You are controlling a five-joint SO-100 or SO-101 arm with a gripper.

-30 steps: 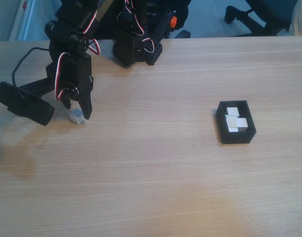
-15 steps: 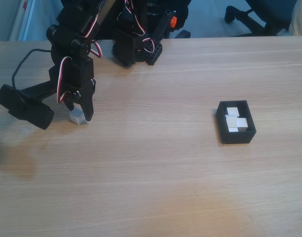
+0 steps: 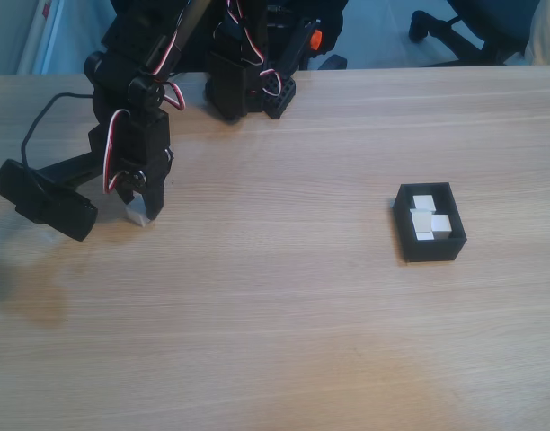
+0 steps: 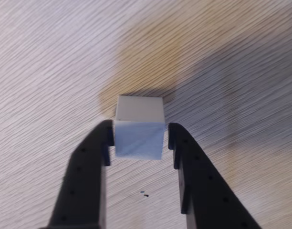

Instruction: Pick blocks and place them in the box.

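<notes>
Jaws closing in on a block [image 4: 139,133]: in the wrist view the black fingers [image 4: 91,162] are at its left and right sides, w/ a thin gap still at the right, w/ the block sitting between the fingertips, its upper face pale and its near face in bluish shadow. Gripper [image 4: 139,138] points down at the desk [image 4: 232,57]; can't tell if the block is lifted or resting on the wood.

Fixed view: gripper [image 3: 138,199] is near the desk's left edge, toward the far side, tips down, and a bit of the whitish block [image 3: 137,214] shows between the tips, at desk level. Arm [image 3: 131,117] is black w/ red and white wires, its base at the far edge. Black camera [image 3: 43,199] sits just left of the gripper, its cable looping toward the far-left corner.

Box [image 3: 428,242] is well apart from the gripper, on the right half of the desk, about mid-depth. It's black, open-topped, and holds whitish blocks [image 3: 426,215] packed close together; 3 seem visible, exact count hard to tell. Desk [image 3: 284,341] is light wood.
</notes>
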